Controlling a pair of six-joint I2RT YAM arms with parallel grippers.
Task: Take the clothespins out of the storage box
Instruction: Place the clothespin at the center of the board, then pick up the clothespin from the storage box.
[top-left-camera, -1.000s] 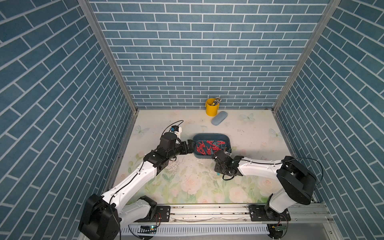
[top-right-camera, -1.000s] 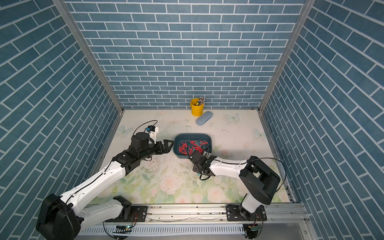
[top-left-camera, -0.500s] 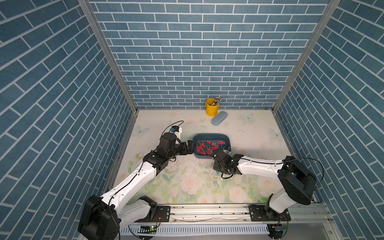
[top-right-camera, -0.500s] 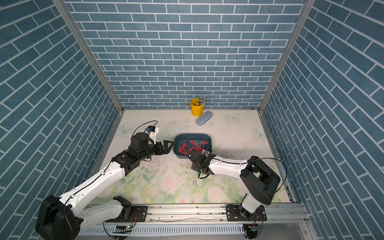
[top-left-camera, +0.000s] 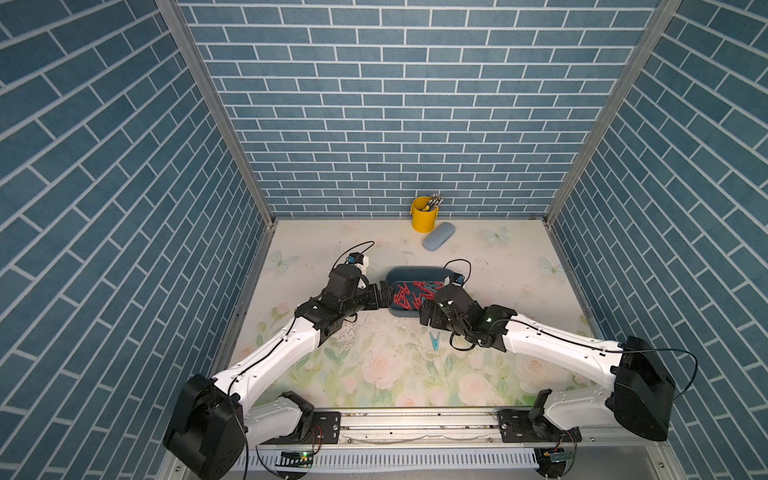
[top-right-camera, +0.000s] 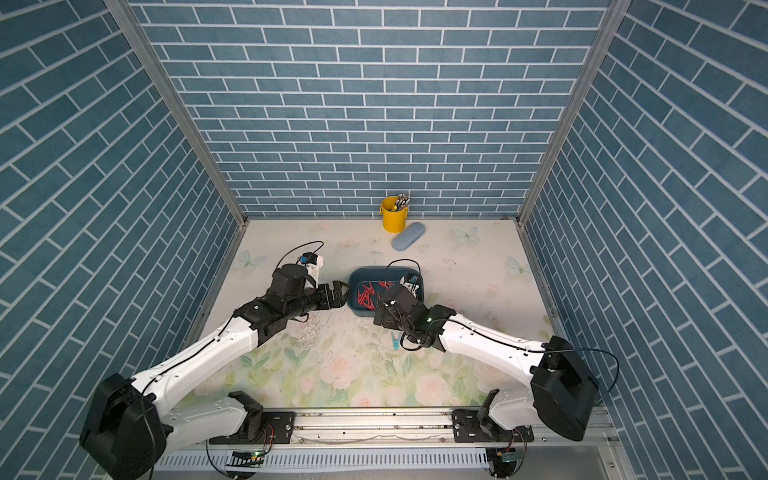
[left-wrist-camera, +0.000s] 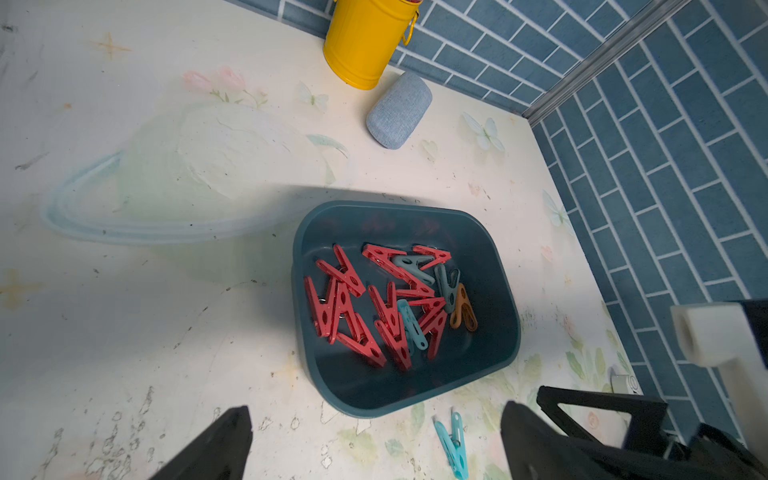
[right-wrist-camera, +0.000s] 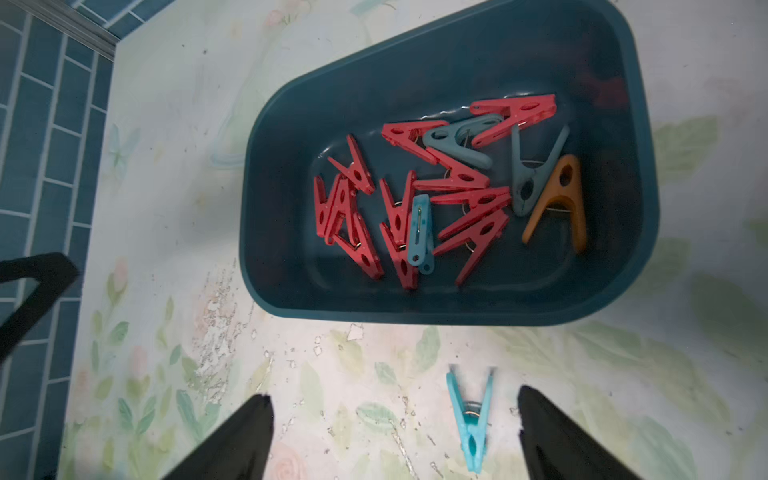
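The dark teal storage box (top-left-camera: 409, 271) sits mid-table and holds several clothespins (right-wrist-camera: 461, 174), mostly red, with a few grey-blue and one orange. One light blue clothespin (right-wrist-camera: 471, 419) lies flat on the table just in front of the box, also visible in both top views (top-left-camera: 434, 341) (top-right-camera: 396, 340). My right gripper (right-wrist-camera: 395, 397) hovers open over that spot with nothing between its fingers; the clip lies near one finger. By the box's left end, my left gripper (left-wrist-camera: 376, 415) is open and empty (top-left-camera: 388, 296).
A yellow bucket (top-left-camera: 424, 214) with pens stands at the back wall, with a light blue oblong case (top-left-camera: 438, 242) lying beside it. Brick-patterned walls close three sides. A metal rail (top-left-camera: 415, 424) runs along the front edge.
My right gripper has gone from shut to wide open, and the light blue clothespin now lies loose on the table below it. The left arm has stayed still.
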